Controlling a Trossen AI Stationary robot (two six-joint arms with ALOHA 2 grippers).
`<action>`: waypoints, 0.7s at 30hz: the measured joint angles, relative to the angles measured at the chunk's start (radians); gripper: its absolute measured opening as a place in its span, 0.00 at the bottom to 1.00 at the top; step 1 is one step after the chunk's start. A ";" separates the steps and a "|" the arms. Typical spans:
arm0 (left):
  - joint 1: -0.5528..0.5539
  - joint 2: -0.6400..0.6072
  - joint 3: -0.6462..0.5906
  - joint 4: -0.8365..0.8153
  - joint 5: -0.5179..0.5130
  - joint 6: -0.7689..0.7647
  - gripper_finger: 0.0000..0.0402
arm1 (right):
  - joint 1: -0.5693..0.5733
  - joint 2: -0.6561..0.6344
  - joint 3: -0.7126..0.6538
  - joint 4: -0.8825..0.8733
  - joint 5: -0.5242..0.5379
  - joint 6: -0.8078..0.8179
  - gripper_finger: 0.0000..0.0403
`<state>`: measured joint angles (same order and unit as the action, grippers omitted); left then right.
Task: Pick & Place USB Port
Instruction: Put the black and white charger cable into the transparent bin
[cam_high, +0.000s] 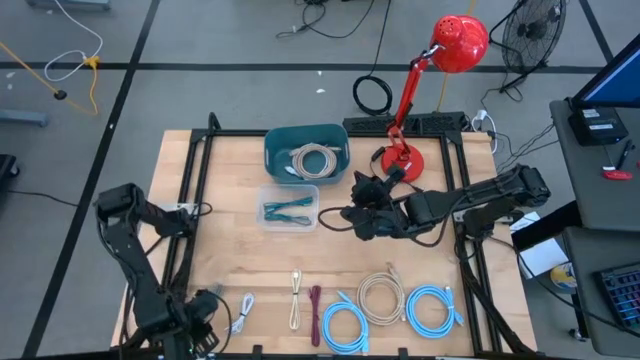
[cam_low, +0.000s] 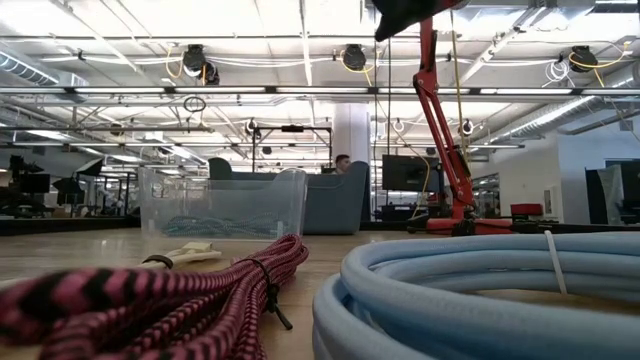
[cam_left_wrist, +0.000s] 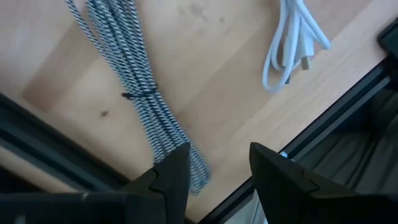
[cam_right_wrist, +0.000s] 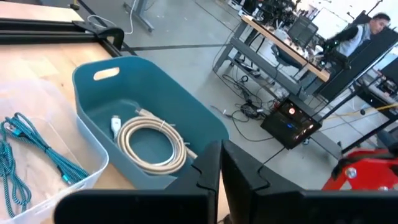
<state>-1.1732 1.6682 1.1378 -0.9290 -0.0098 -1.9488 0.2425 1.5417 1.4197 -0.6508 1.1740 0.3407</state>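
A row of bundled USB cables lies along the table's near edge. From left to right they are a black-and-white braided one (cam_high: 243, 314) (cam_left_wrist: 134, 81), a white one (cam_high: 296, 300) (cam_left_wrist: 292, 43), a thin beige one, a maroon one (cam_high: 315, 315) (cam_low: 150, 300), a blue coil, a beige coil (cam_high: 380, 298) and another blue coil (cam_high: 345, 326). My left gripper (cam_high: 205, 322) (cam_left_wrist: 217, 174) points down at the near left corner. It is open, above the braided bundle's end, which shows beside one finger (cam_left_wrist: 171, 177). My right gripper (cam_high: 350, 215) (cam_right_wrist: 221, 177) hangs shut and empty over mid-table, beside the bins.
A teal bin (cam_high: 270, 150) (cam_right_wrist: 186, 118) at the back holds a beige coiled cable (cam_right_wrist: 152, 146). Next to it, a clear bin (cam_high: 268, 220) (cam_low: 225, 205) holds a teal cable (cam_right_wrist: 25, 149). A red desk lamp (cam_high: 400, 155) stands at the back right. Black rails (cam_high: 190, 190) frame the table.
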 joint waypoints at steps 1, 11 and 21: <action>-0.005 0.009 0.000 0.006 0.000 -0.016 0.42 | -0.001 0.000 0.000 0.016 0.000 -0.017 0.02; -0.032 0.063 -0.005 0.000 -0.025 -0.096 0.42 | -0.001 0.000 0.000 0.131 -0.001 -0.143 0.02; -0.056 0.065 -0.093 0.069 0.009 -0.162 0.42 | -0.001 0.000 0.000 0.131 -0.001 -0.144 0.02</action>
<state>-1.2293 1.7332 1.0448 -0.8605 -0.0007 -2.1112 0.2417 1.5417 1.4197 -0.5198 1.1728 0.1963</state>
